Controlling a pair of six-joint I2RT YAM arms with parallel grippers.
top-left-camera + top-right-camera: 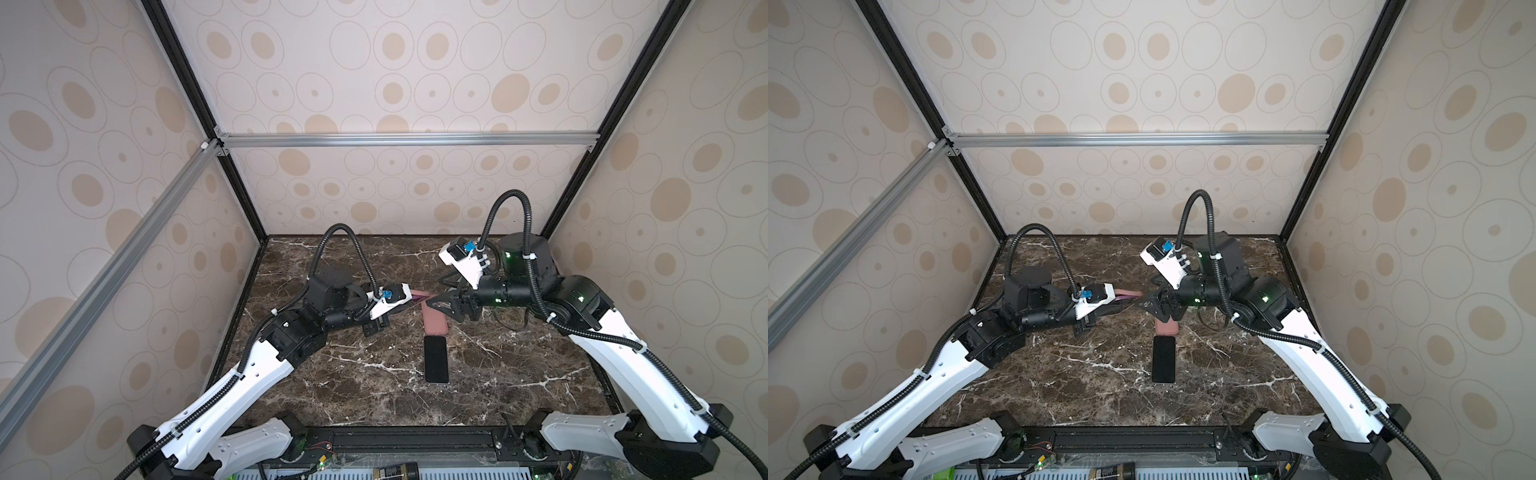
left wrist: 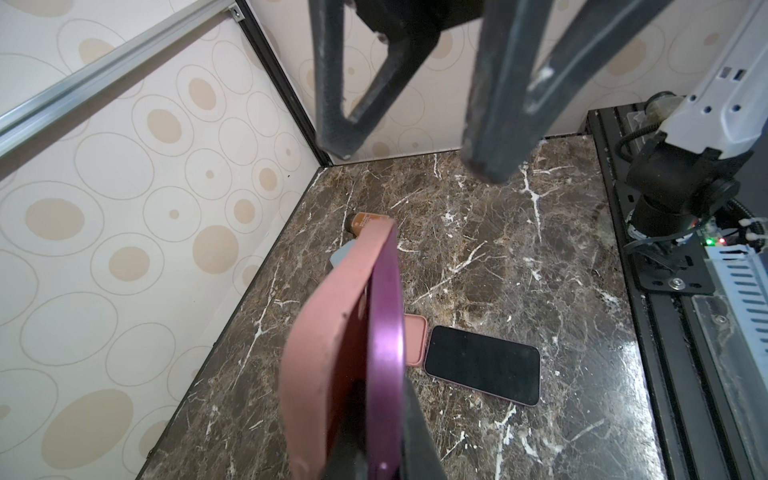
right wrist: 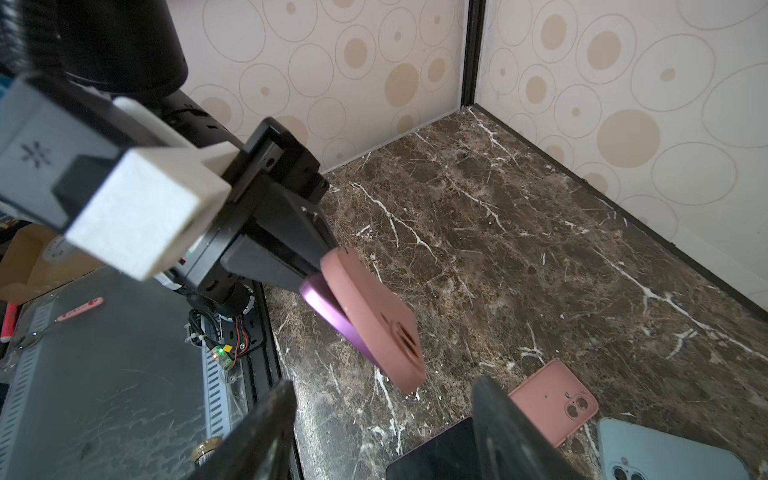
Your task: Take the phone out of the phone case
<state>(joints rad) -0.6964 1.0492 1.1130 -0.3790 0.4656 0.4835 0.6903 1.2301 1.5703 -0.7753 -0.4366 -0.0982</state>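
In both top views: pinches one end of the pink phone case (image 1: 419, 296) in the closed left gripper (image 1: 409, 302), clear of the marble table (image 1: 353, 374); spreads the right gripper (image 1: 439, 293) wide near the free end. From the left wrist: shows the purple phone (image 2: 386, 324) edge-on against the case. From the right wrist: shows both raised above a second pink case (image 3: 552, 399) and a dark-screened phone (image 3: 436, 453).

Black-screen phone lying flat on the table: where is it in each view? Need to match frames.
Both top views: phone, table centre, toward the robot's side.
Left wrist: lower right of the picture, fully visible.
Right wrist: bottom edge, partly behind an end effector finger.
Shared landmark: pink case lying flat at the phone's short end, in all four.
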